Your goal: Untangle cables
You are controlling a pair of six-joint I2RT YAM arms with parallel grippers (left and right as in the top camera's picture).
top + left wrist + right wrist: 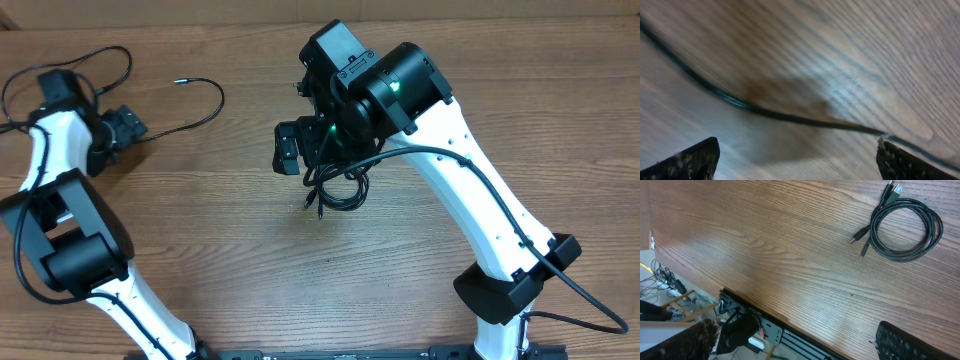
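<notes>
While the overhead view looks down on the bench [250,280], a loose cable [214,108] curves over the wood at the left and runs toward the left claw [125,128]. The coiled cables [340,195] lie near the middle, partly under the right arm's wrist, just beside the right claw [288,150].

From the left wrist, everything is blurred. The loose cable [780,116] crosses the bench ahead of the fingers [690,160]. These stand wide apart, so the left claw [797,160] is released and grips nothing.

From the right wrist, the right claw [797,342] is likewise released and bare. The coiled cables [905,227] lie flat on the bench at upper right, well apart from it, with plug ends poking out.
</notes>
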